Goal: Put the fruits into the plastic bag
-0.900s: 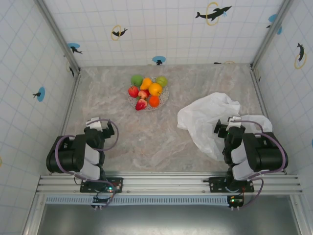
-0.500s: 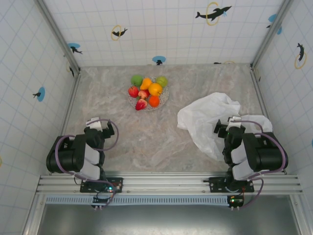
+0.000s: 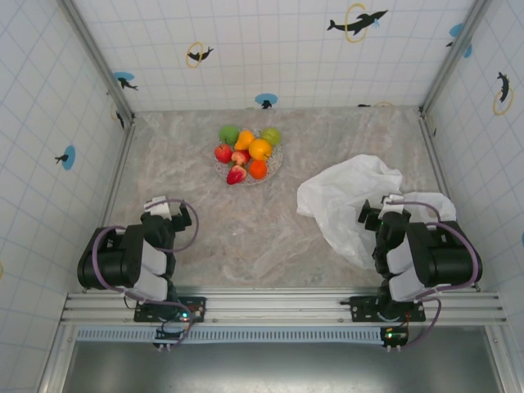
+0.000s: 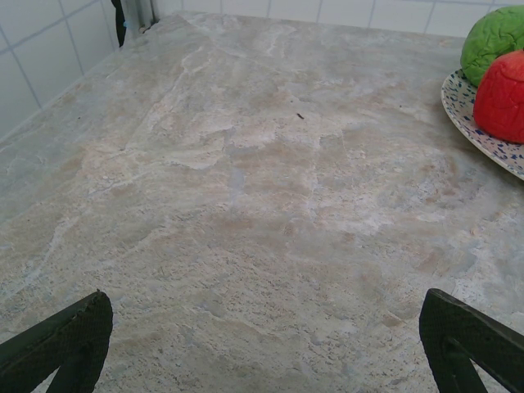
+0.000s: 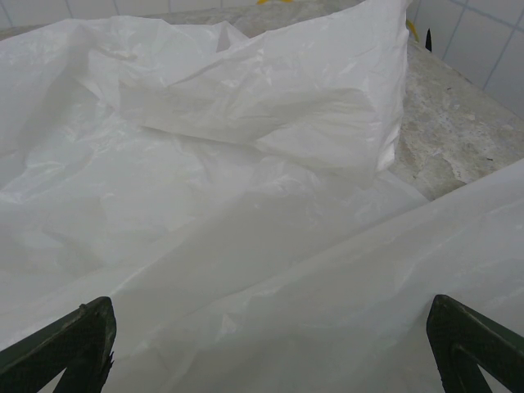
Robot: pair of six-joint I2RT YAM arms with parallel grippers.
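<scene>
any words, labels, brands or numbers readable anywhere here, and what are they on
None can be read.
The plastic bag is plain white, the plate has just blue speckles, and the dolphin stickers on the wall tiles carry rings but no lettering.

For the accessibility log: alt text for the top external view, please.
Toy fruits are piled on a plate at the far middle of the table, with a crumpled white bag lying to their right. Towards the near edge, the left pincer hangs over bare table and the right pincer over the bag's near side.
</scene>
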